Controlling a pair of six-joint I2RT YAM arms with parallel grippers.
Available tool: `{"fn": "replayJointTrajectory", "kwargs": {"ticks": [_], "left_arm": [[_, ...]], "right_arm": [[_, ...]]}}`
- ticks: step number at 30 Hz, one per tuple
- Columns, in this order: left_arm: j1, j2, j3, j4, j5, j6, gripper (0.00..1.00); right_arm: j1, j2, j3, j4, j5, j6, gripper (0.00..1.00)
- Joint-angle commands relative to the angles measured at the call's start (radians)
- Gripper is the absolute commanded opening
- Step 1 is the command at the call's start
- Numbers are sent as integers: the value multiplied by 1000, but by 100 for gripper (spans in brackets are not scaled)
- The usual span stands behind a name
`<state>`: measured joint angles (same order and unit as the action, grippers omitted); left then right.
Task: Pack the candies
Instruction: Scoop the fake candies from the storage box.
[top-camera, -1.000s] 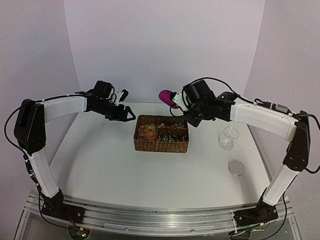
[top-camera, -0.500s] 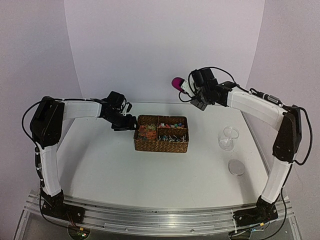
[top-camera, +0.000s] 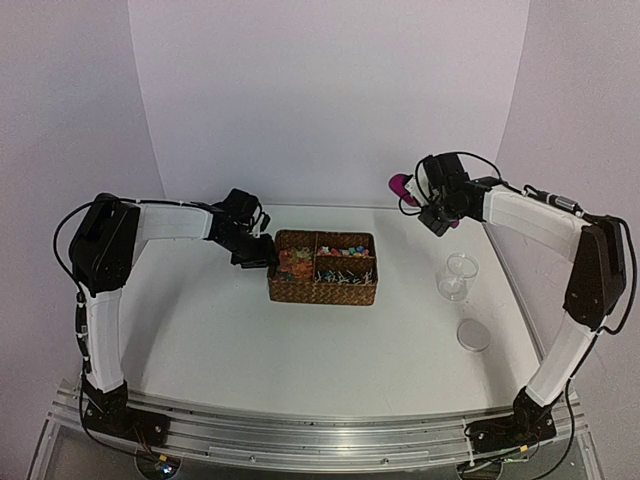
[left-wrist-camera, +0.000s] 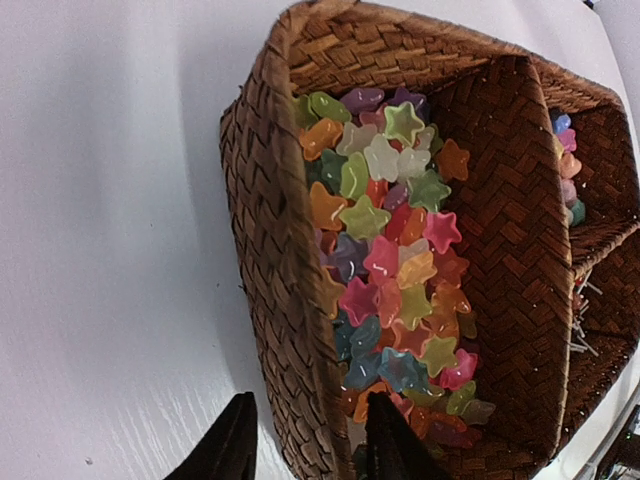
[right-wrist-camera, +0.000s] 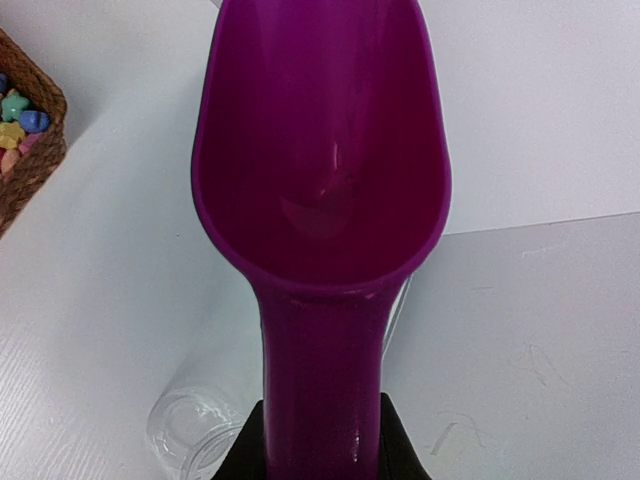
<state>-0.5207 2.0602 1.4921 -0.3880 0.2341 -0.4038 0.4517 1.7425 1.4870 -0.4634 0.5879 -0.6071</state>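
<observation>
A brown wicker basket sits mid-table with several compartments. The candies fill it: star-shaped ones on the left, tiny mixed ones at the right, a few showing in the right wrist view. My left gripper is open, its jaws astride the basket's left wall, one finger outside and one inside among the stars. My right gripper is shut on the handle of the magenta scoop, held in the air right of the basket. The scoop's bowl looks empty.
A clear glass jar stands open on the right of the table and shows below the scoop. Its round lid lies nearer the front. White walls close the back and sides.
My right arm has carried the scoop from over the basket to the right, towards the jar. My left gripper has moved down to the basket's left wall.
</observation>
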Motion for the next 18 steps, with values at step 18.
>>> {"fn": "replayJointTrajectory", "kwargs": {"ticks": [18], "left_arm": [[-101, -34, 59, -152, -94, -113, 0]], "right_arm": [[418, 244, 297, 46, 227, -552, 0]]}}
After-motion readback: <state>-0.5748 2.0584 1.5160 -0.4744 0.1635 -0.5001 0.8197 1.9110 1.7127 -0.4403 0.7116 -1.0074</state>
